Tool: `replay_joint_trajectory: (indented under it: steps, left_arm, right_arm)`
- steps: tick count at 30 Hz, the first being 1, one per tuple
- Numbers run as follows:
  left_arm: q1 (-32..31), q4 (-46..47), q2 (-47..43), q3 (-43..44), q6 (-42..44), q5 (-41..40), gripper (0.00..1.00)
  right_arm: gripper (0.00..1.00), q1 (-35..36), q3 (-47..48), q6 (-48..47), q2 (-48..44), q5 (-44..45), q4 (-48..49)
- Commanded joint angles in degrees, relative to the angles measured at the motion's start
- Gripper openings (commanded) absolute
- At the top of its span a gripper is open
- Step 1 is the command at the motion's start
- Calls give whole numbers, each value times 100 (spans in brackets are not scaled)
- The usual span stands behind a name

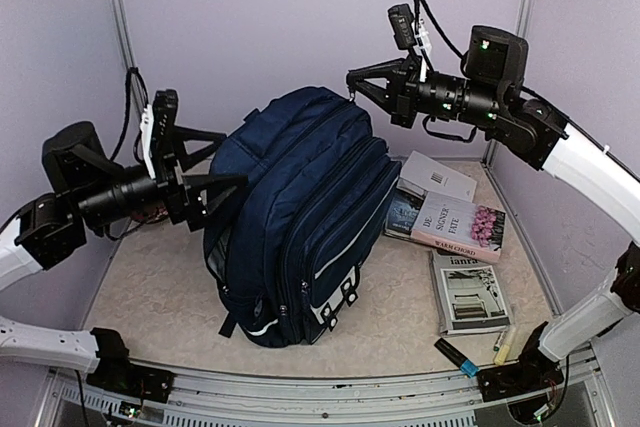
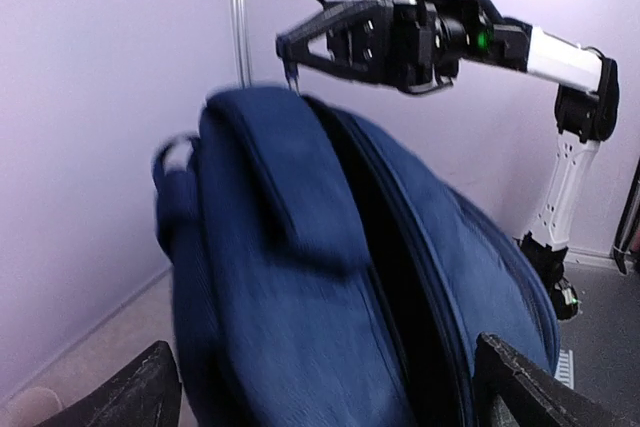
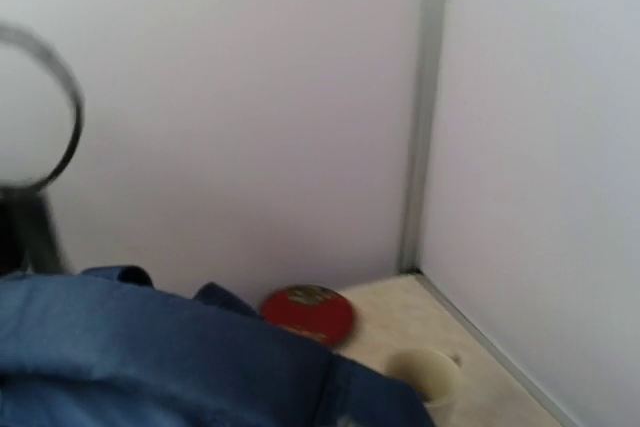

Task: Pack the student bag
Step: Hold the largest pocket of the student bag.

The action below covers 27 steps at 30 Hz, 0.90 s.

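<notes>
Right of the student bag [image 1: 300, 217] on the worktop [image 1: 150, 297]: a loose stack of books [image 1: 445, 209], then a grey magazine [image 1: 470, 292] nearer the front edge. Beyond that, a dark marker [image 1: 455, 357] and a pale marker [image 1: 503, 345] close to the right arm's base. Behind the bag, in the far corner: a red disc [image 3: 308, 312] and a cream round thing [image 3: 425, 367], seen from the right wrist. Also there, a blurred ring [image 3: 40, 117] at the left edge, not identifiable.

Bag upright at mid-worktop, front pockets turned toward the near right.

Left fingers [image 1: 230, 179] spread wide, level with the bag's upper left side, the bag filling the gap ahead of them in the wrist view. Touching or not: cannot tell.

Right fingers [image 1: 352, 75] pressed together right at the bag's topmost edge. A thin tab [image 2: 292, 75] hanging from the tips to the fabric, too small to say whether nipped.

Main zip [image 2: 390, 247] parted into a dark slit; contents hidden.
</notes>
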Motion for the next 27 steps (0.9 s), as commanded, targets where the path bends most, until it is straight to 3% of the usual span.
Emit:
replay_joint_trajectory:
  steps: [1, 3, 7, 13, 15, 17, 18, 20, 23, 27]
  left_arm:
    - [1, -356, 477, 1336, 399, -600, 99]
    - [15, -751, 1007, 1849, 430, -686, 99]
    - [-15, -1318, 1884, 2349, 456, 442, 99]
    - [100, -1001, 2002, 2482, 648, -714, 95]
    - [215, -725, 1913, 2462, 601, -736, 82]
    - [273, -588, 1887, 2444, 584, -635, 50]
    - [276, -591, 1902, 2445, 610, -551, 38]
    - [277, -722, 1946, 2431, 698, -189, 0]
    - [260, -873, 1791, 2310, 783, 205, 0]
    - [259, -592, 1267, 1976, 940, -46, 0]
  right_arm:
    - [0, 162, 338, -138, 95, 28, 337]
    - [0, 238, 304, -80, 143, 91, 393]
    - [0, 387, 181, -103, 138, 292, 544]
    - [0, 453, 167, -174, 135, 303, 517]
    - [0, 454, 92, -195, 94, 333, 518]
    - [0, 462, 28, -219, 52, 373, 510]
    - [0, 458, -11, -224, 31, 389, 515]
    - [0, 463, -91, -254, -28, 428, 508]
    - [0, 450, -169, -308, -166, 776, 391]
    - [0, 67, -524, -381, -416, 1237, 232]
